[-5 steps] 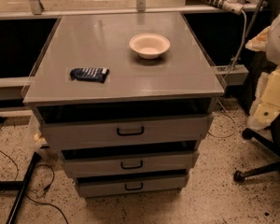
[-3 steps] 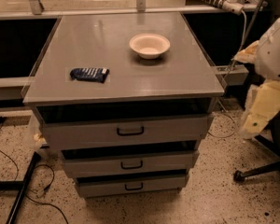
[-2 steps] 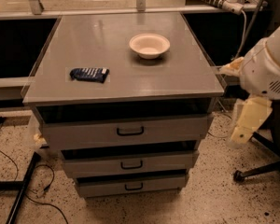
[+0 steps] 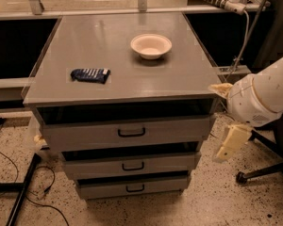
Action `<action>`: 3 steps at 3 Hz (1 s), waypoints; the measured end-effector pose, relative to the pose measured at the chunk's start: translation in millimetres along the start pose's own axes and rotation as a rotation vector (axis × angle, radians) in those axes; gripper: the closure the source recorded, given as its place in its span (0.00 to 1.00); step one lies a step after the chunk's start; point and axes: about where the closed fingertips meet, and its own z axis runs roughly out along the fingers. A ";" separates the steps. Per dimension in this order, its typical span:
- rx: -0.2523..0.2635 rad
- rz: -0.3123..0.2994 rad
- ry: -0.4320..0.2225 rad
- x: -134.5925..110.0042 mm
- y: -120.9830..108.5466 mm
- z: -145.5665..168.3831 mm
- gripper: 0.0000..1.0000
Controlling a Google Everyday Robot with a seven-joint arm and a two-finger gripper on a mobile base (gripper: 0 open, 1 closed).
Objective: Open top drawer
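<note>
- Camera view: the gripper point(image 4: 231, 142) hangs to the right of the top drawer point(image 4: 85, 136), apart from it; wide or narrow, I cannot tell.
- A bowl point(image 4: 151, 45) stands on the cabinet top point(image 4: 104, 36).

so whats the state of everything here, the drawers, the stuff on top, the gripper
top drawer: not pulled out, its black handle untouched
middle drawer: pushed in
bottom drawer: pushed in
bowl: upright, empty, on the cabinet top
blue packet: lying flat near the top's front left
gripper: off the cabinet's right side, at about drawer height, touching nothing
</note>
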 end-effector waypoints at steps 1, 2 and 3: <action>0.078 -0.013 -0.010 -3.5 -18.6 -1.7 0.00; 0.078 -0.013 -0.010 -3.5 -18.6 -1.6 0.00; 0.076 -0.038 0.002 -8.0 -13.6 11.5 0.00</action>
